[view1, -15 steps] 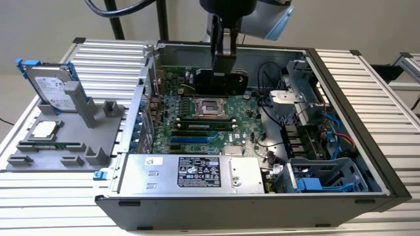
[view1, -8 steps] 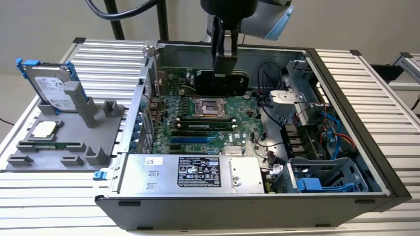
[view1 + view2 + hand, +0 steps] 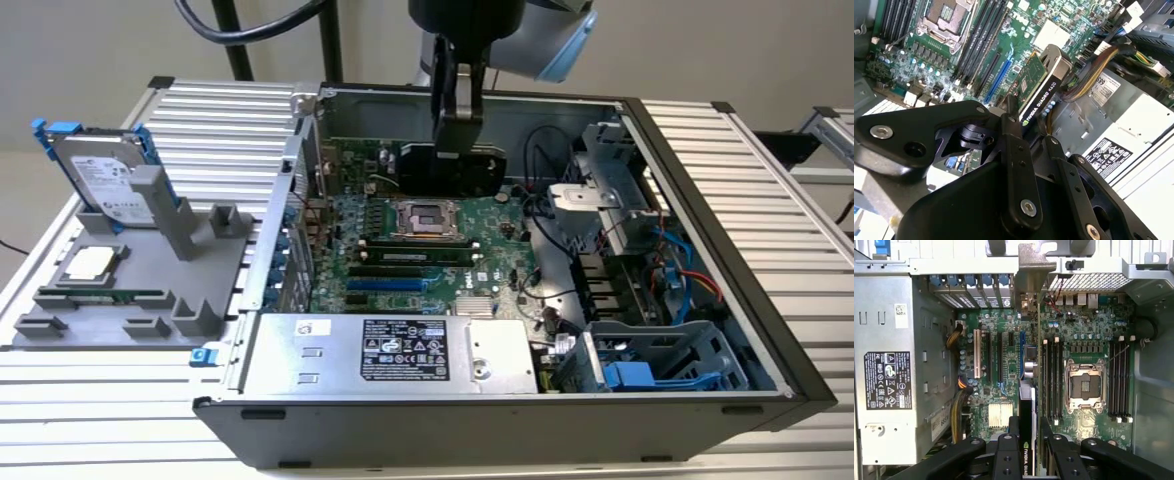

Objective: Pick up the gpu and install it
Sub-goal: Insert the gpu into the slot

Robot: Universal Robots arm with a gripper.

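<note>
My gripper (image 3: 454, 115) is shut on the gpu (image 3: 451, 168) and holds it above the motherboard (image 3: 400, 250) inside the open computer case. In the exterior view the card hangs over the area just behind the processor socket (image 3: 427, 215). The second wrist view shows the gpu (image 3: 1040, 82) with its green board and black cooler, clamped between my fingers (image 3: 1013, 125), high over the blue expansion slot (image 3: 999, 77). In the first wrist view the gpu (image 3: 1029, 395) appears edge-on, its silver bracket (image 3: 1031, 270) near the case's rear slot openings, beside the blue slot (image 3: 1021, 352).
A silver power supply (image 3: 387, 350) fills the case's near corner. Cables and a drive cage (image 3: 654, 360) crowd the exterior view's right. Outside the case, at the exterior view's left, a grey fixture (image 3: 200, 320) holds a hard drive (image 3: 107, 175) and a memory stick (image 3: 100, 295).
</note>
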